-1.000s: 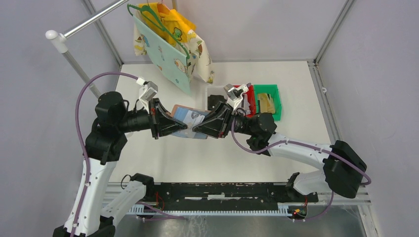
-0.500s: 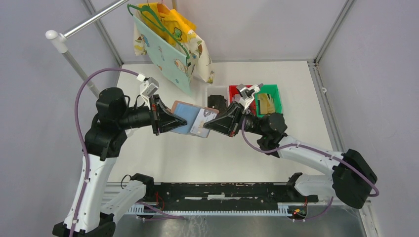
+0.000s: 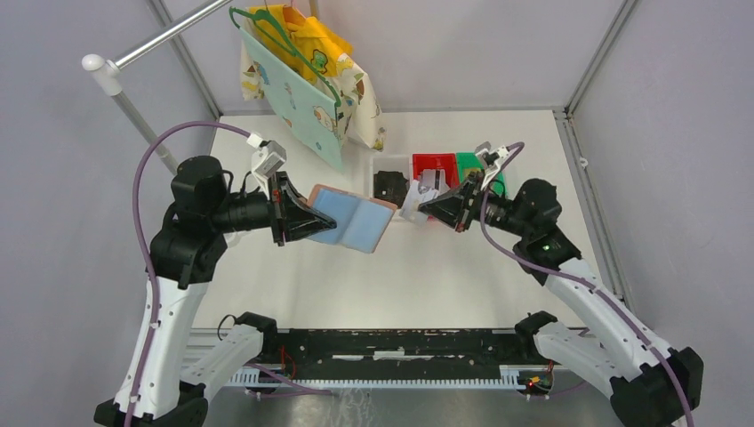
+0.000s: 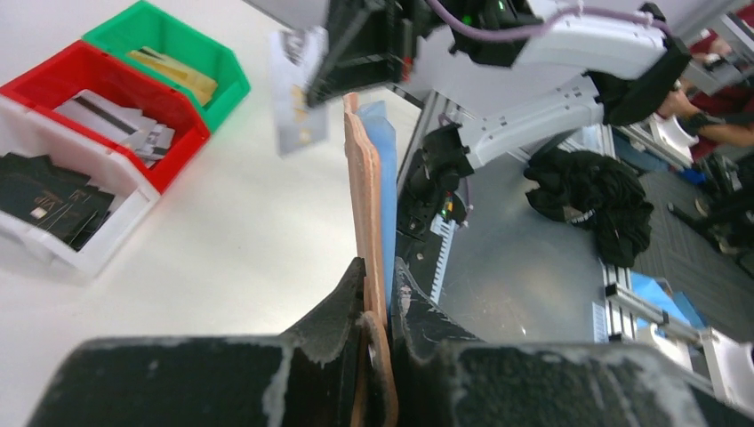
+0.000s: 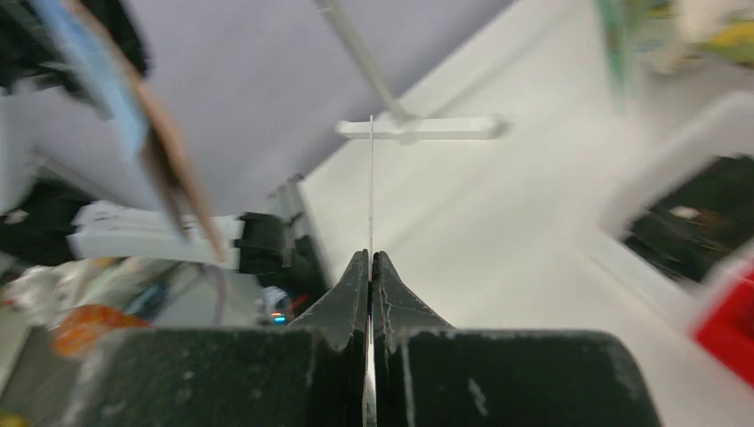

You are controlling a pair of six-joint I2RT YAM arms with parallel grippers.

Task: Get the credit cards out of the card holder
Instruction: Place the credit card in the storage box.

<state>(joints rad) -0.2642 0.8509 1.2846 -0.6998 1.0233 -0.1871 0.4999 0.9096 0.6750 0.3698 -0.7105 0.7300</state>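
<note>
Three bins stand side by side on the worktop (image 3: 400, 285): the clear bin (image 4: 98, 249) holds black cards (image 4: 53, 205), the red bin (image 4: 182, 133) holds grey-silver cards (image 4: 116, 116), and the green bin (image 4: 227, 89) holds gold-tan cards (image 4: 173, 73). The left jaws are clamped on the card holder (image 3: 351, 221), which hangs open in the air with its blue pockets facing up. The right jaws are closed on one grey-silver card (image 3: 425, 191), apart from the holder's right edge and near the clear and red bins. Bare worktop lies in front of the bins. Print on the held card is too blurred to read.
</note>
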